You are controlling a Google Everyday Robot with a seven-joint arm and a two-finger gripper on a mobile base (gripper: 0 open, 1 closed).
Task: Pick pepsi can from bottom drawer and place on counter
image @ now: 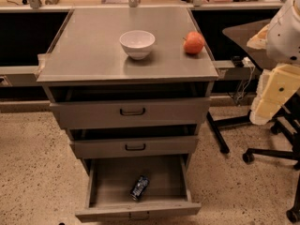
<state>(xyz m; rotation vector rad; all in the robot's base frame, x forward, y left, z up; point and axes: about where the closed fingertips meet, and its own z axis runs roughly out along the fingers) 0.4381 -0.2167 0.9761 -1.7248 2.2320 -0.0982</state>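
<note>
**Blue can lying in the open drawer, arm off to the side**

Grey all the way down, the cabinet has its bottom drawer (95, 187) standing well out over the speckled floor, so its inside is open from above. The pepsi can (139, 187) lies on its side there, tilted across the floor of the tray, near the front and roughly midway between the side walls. Nothing else is in with it.

The two shallower drawers above, the top drawer (93, 114) and the middle drawer (103, 147), sit only slightly forward, which to my eye leaves a reach down to the can unblocked.

Up on the counter (84, 55) a white bowl (137, 43) stands near the middle and a reddish-orange fruit (193, 43) near the right edge. The left and front parts are bare, and I'd judge those the likely landing spot.

The gripper (274, 97) hangs at the far right, beside the cabinet above the counter's height, well apart from the can. It is open. The pick looks not yet begun.
</note>
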